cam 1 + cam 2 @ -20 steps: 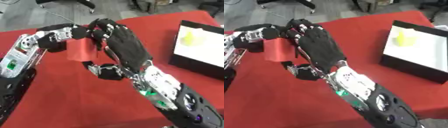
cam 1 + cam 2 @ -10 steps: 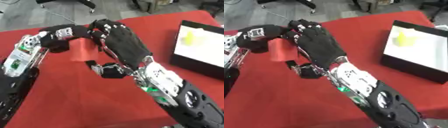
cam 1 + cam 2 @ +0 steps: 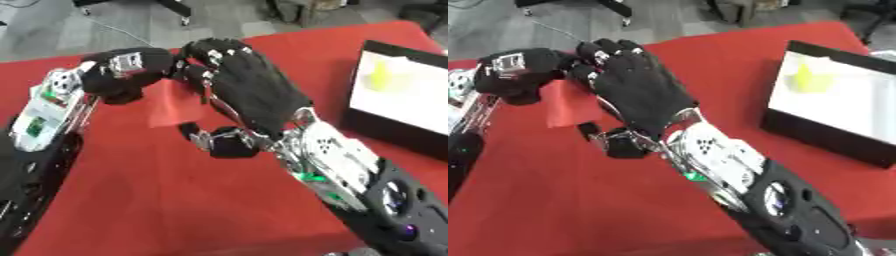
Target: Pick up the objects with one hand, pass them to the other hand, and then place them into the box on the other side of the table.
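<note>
A red counter (image 3: 140,200) fills most of both views, with grey floor and the legs of a chair beyond its far edge. Well to the right of the fingers sits the box (image 3: 833,145), black-walled with a white inside, and a pale yellow object (image 3: 802,79) lies in its far part. Nothing stands between the hands and the box except the right forearm, which runs from the lower right corner up toward the middle.

The right hand (image 3: 249,92) is large and black, seen from its back, its fingers (image 3: 214,52) stretched out and only slightly bent toward the left hand, thumb (image 3: 214,142) curled below. The left hand (image 3: 131,75) comes in from the left on a silver and white forearm, its fingers clenched onto the upper edge of a red object (image 3: 175,107).

That object is a flat-sided red piece, a little paler than the counter, hanging just below the left fingers and just left of the right palm. Whether the right fingers touch it cannot be told. The left eye view shows its face more fully; in the right eye view the right hand covers its right edge, while the box shows more completely there.
</note>
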Tool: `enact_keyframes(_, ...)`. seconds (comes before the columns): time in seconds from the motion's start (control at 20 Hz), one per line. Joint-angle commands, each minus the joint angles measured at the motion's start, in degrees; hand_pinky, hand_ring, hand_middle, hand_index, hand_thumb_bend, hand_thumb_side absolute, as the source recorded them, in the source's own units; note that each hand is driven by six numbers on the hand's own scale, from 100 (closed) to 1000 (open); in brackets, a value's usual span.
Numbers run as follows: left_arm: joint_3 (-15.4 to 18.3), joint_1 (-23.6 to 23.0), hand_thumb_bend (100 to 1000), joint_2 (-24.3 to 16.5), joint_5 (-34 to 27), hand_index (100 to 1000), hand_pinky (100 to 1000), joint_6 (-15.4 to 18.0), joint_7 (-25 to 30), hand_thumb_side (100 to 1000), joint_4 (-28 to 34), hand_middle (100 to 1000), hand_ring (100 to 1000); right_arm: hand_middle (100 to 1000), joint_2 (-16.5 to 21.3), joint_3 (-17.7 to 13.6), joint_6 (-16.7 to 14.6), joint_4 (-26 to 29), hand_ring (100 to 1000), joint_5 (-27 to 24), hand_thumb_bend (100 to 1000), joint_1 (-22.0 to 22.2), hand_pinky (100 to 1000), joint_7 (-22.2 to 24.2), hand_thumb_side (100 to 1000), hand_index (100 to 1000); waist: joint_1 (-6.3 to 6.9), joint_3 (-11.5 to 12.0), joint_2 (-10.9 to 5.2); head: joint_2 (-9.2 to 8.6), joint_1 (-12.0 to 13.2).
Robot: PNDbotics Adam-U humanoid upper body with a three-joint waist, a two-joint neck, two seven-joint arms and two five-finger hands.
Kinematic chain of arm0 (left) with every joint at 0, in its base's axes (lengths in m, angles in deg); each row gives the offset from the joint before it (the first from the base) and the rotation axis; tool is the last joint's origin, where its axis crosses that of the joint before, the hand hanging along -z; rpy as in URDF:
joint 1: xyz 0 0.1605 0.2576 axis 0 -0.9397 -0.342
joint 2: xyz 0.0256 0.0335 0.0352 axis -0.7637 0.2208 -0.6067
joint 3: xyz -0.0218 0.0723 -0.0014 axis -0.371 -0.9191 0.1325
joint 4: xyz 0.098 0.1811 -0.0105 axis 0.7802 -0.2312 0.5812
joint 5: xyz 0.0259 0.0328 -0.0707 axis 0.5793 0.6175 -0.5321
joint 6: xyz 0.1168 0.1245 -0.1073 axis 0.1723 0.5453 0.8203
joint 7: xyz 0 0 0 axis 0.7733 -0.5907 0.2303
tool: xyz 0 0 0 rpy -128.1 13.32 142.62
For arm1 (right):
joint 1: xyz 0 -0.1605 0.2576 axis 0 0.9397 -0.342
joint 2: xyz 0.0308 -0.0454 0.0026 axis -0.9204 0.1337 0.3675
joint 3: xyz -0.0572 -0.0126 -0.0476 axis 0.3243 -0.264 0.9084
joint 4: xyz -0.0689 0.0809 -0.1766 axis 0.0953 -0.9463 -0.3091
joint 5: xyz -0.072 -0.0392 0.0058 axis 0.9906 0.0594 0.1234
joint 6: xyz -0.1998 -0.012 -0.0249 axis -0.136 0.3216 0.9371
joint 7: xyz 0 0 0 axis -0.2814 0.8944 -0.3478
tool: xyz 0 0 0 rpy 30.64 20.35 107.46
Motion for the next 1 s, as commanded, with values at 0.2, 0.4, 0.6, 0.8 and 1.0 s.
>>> enact_keyframes(0.2,4.93,2.52,231,-1.35,-5.82,725,843,0.26,-0.57,981,-1.18,561,582,762,1.84,0.63,1.44,-0.09,832,3.29,279,1.1,695,-2.52,333,307,-0.08,0.02,-0.5,-0.15,0.28)
enact_keyframes(0.4,4.09,2.21,232,-1.74,-5.01,726,843,0.04,-0.57,1000,-1.7,562,582,755,1.74,-0.27,4.79,-0.11,830,7.63,292,1.87,681,-5.88,357,302,0.16,0.14,-0.58,-0.15,0.22)
enact_keyframes(0.6,2.86,1.95,227,-2.61,-3.87,727,843,0.53,-0.57,1000,-2.31,564,584,748,1.63,-0.5,8.19,-0.4,826,12.16,301,2.5,670,-9.29,374,299,0.39,0.31,-0.76,-0.15,0.11)
enact_keyframes(0.8,3.17,1.71,227,-2.89,-2.19,726,842,1.51,-0.57,1000,-4.3,564,584,750,1.5,-0.04,9.87,-0.7,827,14.55,299,2.68,675,-11.04,379,299,0.42,0.44,-0.86,-0.15,0.41)
enact_keyframes(1.0,4.23,1.6,227,-2.74,-1.08,726,843,2.1,-0.57,1000,-6.11,564,585,751,1.76,0.2,10.3,-0.23,828,14.99,299,2.75,676,-11.14,381,299,0.38,0.47,-0.84,-0.15,0.65)
